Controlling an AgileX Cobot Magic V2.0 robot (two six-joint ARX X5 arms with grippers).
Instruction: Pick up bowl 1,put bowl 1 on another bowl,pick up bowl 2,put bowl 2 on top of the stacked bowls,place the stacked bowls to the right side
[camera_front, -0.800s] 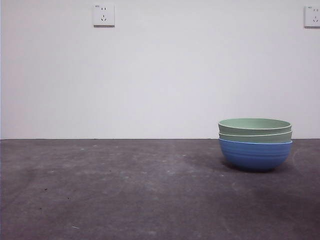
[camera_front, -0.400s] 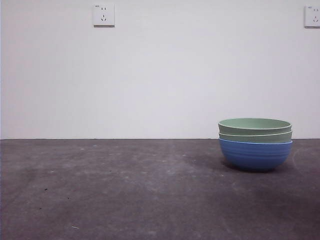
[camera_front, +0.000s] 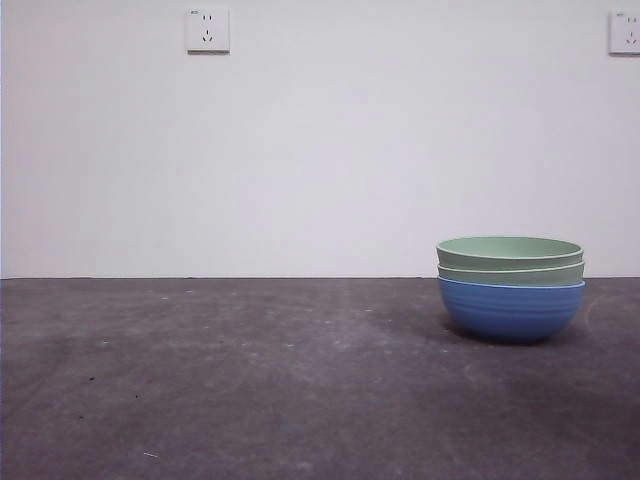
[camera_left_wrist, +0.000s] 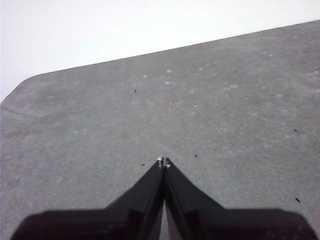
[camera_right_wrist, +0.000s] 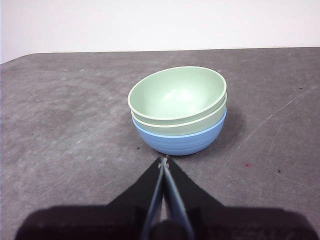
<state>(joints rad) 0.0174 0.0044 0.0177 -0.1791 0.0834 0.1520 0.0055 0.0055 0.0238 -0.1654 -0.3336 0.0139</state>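
The stacked bowls (camera_front: 510, 285) stand on the grey table at the right: a blue ribbed bowl (camera_front: 510, 308) lowest, with two pale green bowls (camera_front: 510, 248) nested above it. In the right wrist view the stacked bowls (camera_right_wrist: 177, 112) sit just beyond my right gripper (camera_right_wrist: 163, 161), which is shut, holds nothing and does not touch them. My left gripper (camera_left_wrist: 163, 162) is shut over bare table, with no bowl in its view. Neither arm shows in the front view.
The grey table (camera_front: 250, 380) runs to a white wall with two power sockets (camera_front: 207, 30). The table's rounded far corner (camera_left_wrist: 30, 80) shows in the left wrist view.
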